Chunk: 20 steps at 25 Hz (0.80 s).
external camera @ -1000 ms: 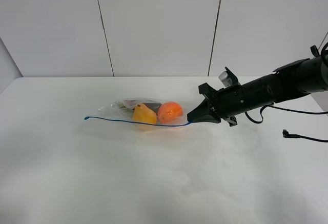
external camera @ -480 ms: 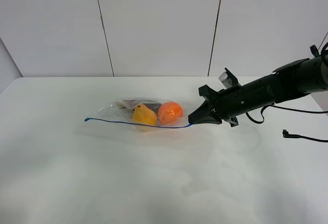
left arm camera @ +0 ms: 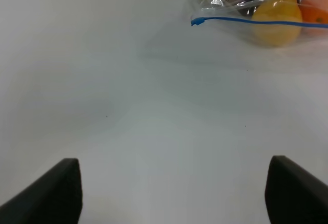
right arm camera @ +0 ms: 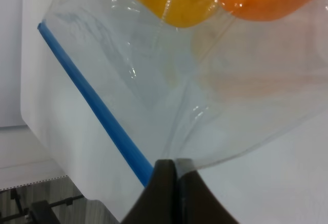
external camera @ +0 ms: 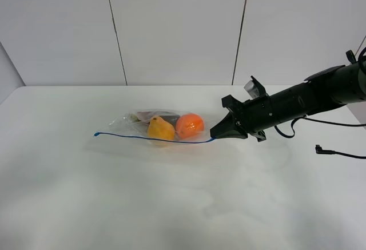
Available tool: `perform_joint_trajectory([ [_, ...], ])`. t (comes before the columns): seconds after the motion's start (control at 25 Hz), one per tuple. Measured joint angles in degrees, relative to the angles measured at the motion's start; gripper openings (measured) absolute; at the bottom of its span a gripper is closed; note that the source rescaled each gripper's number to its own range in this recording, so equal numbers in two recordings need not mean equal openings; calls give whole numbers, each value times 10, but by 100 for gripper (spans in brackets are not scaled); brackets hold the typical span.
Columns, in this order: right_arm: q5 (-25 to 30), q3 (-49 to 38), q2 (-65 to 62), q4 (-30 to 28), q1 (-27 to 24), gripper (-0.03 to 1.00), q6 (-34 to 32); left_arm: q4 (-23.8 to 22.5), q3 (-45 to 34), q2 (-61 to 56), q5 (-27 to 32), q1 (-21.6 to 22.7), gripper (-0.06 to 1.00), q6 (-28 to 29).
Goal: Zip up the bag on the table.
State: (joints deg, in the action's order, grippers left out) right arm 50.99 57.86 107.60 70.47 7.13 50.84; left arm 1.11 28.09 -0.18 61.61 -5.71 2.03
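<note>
Bright, even overhead light across the white surface (external camera: 171, 204) in the ext. high view; soft, faint shadows only, one pale smudge under the bag (external camera: 157, 129) and another below the right arm. No hard glare on the walls. Sharp focus throughout, slight wide-angle bend at the edges.

Left wrist view: flat, diffuse light w/ a greenish-grey cast; left claw (left arm camera: 174, 193) tips dark and blurred at the frame corners, bag (left arm camera: 256, 14) a bit soft.

Right wrist view: very close, bright; small specular highlights and creases on the clear plastic (right arm camera: 205, 90); fruit out of focus, right claw (right arm camera: 171, 193) tips near-black, little detail.
</note>
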Motion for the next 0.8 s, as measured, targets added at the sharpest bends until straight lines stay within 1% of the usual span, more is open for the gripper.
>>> perform_joint_trajectory([
  [0.04,0,0,0,0,0,6,0,0,0,0,0,0,89,0],
  [0.12,0,0,0,0,0,19,0,0,0,0,0,0,89,0],
  [0.16,0,0,0,0,0,30,0,0,0,0,0,0,89,0],
  [0.28,1,0,0,0,0,72,0,0,0,0,0,0,89,0],
  [0.32,1,0,0,0,0,83,0,0,0,0,0,0,89,0],
  [0.36,2,0,0,0,0,90,0,0,0,0,0,0,89,0],
  [0.48,5,0,-1,-1,0,98,0,0,0,0,0,0,89,0],
  [0.6,2,0,-6,-18,0,100,0,0,0,0,0,0,89,0],
  [0.68,-8,0,-20,-47,-6,99,-9,0,0,0,-1,0,89,0],
  [0.8,-38,0,-58,-112,-28,96,-51,0,0,0,-1,0,89,0],
])
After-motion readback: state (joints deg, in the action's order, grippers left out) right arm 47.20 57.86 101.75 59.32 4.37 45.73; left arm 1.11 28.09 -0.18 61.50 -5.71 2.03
